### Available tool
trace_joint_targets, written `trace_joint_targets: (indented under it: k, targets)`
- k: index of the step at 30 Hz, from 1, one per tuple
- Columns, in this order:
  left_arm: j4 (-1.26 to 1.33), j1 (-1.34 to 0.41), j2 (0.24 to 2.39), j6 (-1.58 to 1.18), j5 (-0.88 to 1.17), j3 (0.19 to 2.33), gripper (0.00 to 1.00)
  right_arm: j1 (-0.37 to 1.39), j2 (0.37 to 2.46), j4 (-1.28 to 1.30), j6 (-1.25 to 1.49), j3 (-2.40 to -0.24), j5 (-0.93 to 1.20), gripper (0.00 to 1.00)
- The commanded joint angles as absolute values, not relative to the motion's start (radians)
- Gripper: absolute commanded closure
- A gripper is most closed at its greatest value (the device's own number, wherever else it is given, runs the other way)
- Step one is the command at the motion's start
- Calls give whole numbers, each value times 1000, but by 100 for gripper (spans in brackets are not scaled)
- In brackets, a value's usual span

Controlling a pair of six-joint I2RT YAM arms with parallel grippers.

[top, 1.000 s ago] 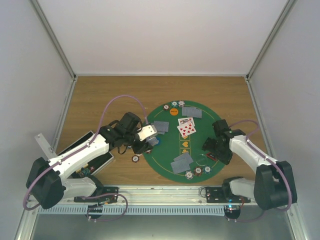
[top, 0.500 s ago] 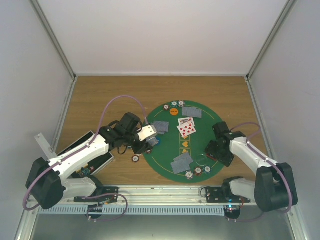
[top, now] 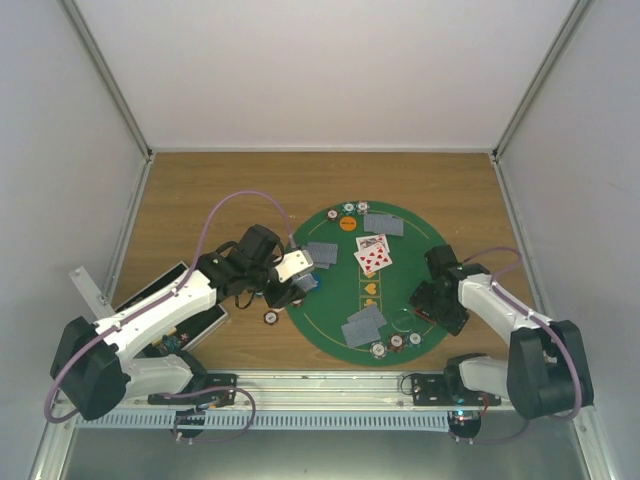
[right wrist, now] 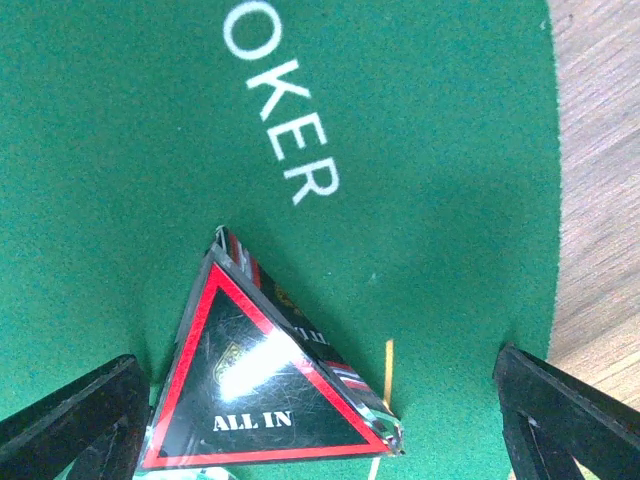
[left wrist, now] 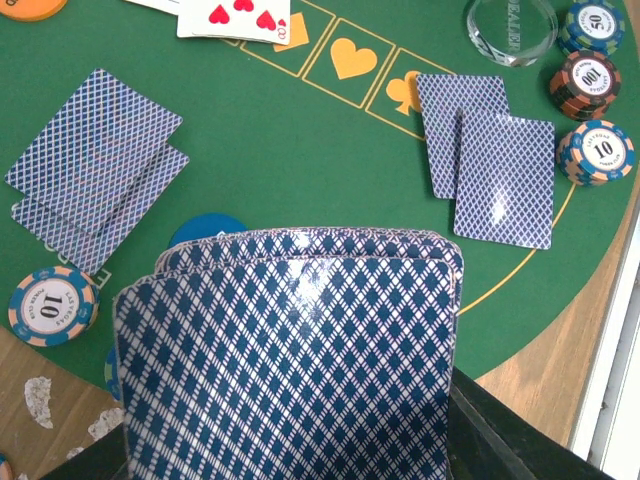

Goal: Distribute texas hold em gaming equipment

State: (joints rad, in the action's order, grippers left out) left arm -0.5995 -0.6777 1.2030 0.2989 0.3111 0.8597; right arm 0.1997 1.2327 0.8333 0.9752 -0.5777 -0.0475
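Note:
My left gripper is shut on a deck of blue-backed playing cards above the left edge of the green mat. Pairs of face-down cards lie on the mat, and face-up cards lie near its middle. Striped chips, a clear disc, a blue disc and an orange disc also lie there. My right gripper stands open around the red-black triangle marker, which lies on the mat close to the left finger.
A black case lies on the wooden table to the left, beneath my left arm. One chip sits on the wood just off the mat's left edge. White walls enclose the table on three sides.
My right gripper has shifted slightly toward the mat's near right edge, staying over the triangle marker. The left arm and its deck have stayed still.

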Motion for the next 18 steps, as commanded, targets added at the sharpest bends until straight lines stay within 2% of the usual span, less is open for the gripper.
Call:
trace_joint_targets:
  k: [1,9,15,18]
  targets:
    - [-548,-672,1185,295,333,851,47,180,1228,855,1045,-558,-81,6]
    - [-545,-672,1180,293,337,848,47,143,1224,858,1104,-552,-83,10]
    - [-547,-672,1190,296,324,853,47,126,1203,886,1119,-551,-92,20]
    - [-543,-672,1184,296,326,849,47,120,1180,895,1137,-538,-87,22]
